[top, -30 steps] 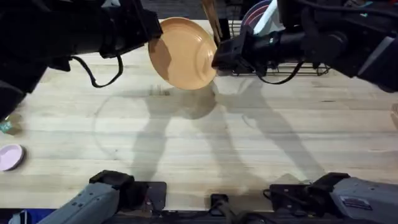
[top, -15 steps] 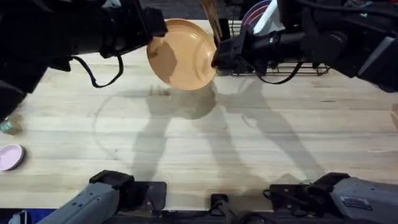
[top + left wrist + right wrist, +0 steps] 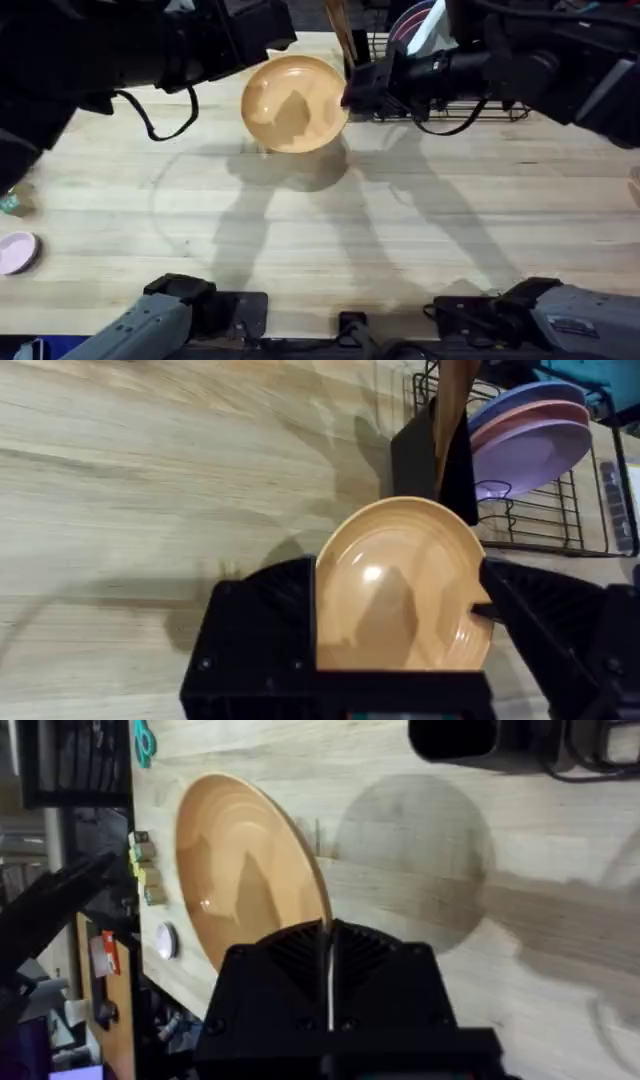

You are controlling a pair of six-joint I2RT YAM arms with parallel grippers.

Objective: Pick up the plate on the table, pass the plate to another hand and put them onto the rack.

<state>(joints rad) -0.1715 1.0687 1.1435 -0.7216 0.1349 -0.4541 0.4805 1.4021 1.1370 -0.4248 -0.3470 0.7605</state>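
The orange-tan plate (image 3: 293, 103) hangs tilted above the table (image 3: 400, 230), close to the rack (image 3: 500, 110). My right gripper (image 3: 348, 90) is shut on the plate's right rim. In the right wrist view its fingers pinch the edge of the plate (image 3: 245, 870) at the gripper (image 3: 325, 935). My left gripper (image 3: 265, 25) stands open just beyond the plate's far-left edge, not touching it. In the left wrist view the plate (image 3: 400, 600) shows in the wide gap of the left gripper (image 3: 400, 610), with both black fingers (image 3: 260, 620) clear of it.
Lavender and pink plates (image 3: 530, 435) stand in the black wire rack (image 3: 545, 525), beside a black holder with a wooden utensil (image 3: 455, 410). A small pink dish (image 3: 15, 252) lies at the table's left edge. Both arm bases sit along the near edge.
My left gripper has opened and let go of the plate's left rim. The plate, held by the right gripper, has tipped flatter.
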